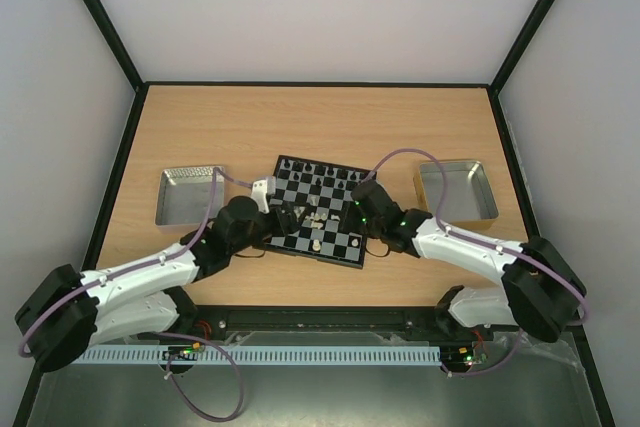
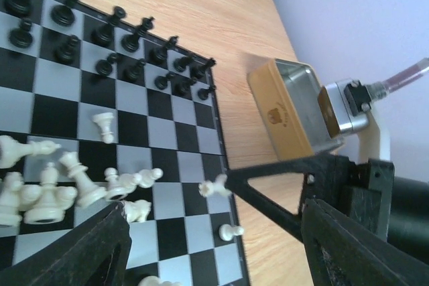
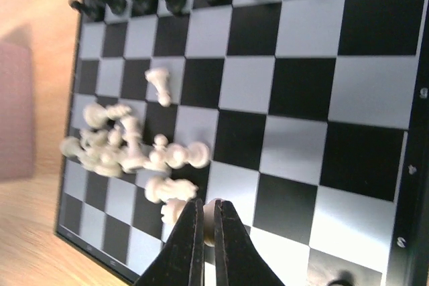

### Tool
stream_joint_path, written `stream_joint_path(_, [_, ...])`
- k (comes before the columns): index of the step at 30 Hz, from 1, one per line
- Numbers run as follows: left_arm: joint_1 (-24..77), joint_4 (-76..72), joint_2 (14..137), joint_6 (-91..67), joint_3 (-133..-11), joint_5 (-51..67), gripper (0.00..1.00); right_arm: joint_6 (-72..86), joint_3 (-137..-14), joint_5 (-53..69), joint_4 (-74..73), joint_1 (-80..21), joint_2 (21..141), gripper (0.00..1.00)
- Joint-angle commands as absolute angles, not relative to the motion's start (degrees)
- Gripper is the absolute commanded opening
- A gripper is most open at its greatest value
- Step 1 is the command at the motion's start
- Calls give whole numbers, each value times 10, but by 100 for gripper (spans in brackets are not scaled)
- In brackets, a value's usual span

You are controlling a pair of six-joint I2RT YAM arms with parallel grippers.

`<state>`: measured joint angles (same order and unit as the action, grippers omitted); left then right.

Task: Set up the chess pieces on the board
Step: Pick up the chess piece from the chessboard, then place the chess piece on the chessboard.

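Note:
The board (image 1: pixel 343 243) lies at the table's middle. Black chess pieces (image 2: pixel 107 31) stand in two rows along its far edge. Several white pieces (image 2: pixel 53 185) lie in a jumbled heap on the near half, most of them toppled, and the heap (image 3: pixel 120 145) also shows in the right wrist view. My right gripper (image 3: pixel 208 213) is shut on a small white piece (image 3: pixel 210 226), held just above a square beside the heap. In the left wrist view that white piece (image 2: pixel 213 186) sits at its tip. My left gripper (image 2: pixel 213 242) hangs open over the board's near corner with nothing between its fingers.
A shiny metal tray (image 1: pixel 185 195) sits left of the board and another tray (image 1: pixel 455 190) to the right; its gold-coloured wall (image 2: pixel 285 112) shows beyond the board's edge. One white pawn (image 2: pixel 231 231) lies near the board's rim. Bare wood surrounds the board.

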<state>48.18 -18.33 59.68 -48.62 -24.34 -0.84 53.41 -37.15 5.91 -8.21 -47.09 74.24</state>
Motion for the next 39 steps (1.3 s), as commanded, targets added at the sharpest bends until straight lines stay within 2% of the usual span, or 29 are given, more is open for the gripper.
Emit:
stream_joint_path(1, [460, -256, 617, -531, -238, 103, 73, 561, -353, 98, 10, -449, 709, 2])
stream_joint_path(5, [449, -321, 642, -557, -238, 159, 74, 573, -339, 145, 67, -440, 676, 2])
stream_joint_path(9, [449, -355, 667, -563, -235, 173, 61, 576, -323, 197, 113, -437, 656, 2])
stream_joint_path(12, [449, -377, 681, -568, -233, 185, 55, 578, -308, 216, 134, -436, 644, 2])
stream_joint_path(17, [448, -412, 691, -576, -225, 181, 49, 585, -297, 247, 152, -435, 641, 2])
stream_joint_path(23, [444, -405, 691, -575, -215, 158, 47, 589, -291, 261, 167, -435, 638, 2])
stream_joint_path(26, [444, -414, 694, -578, -215, 161, 43, 590, -290, 267, 173, -435, 639, 2])
stream_joint_path(39, [442, -415, 705, -571, -225, 176, 5, 591, -289, 286, 194, -435, 662, 2])
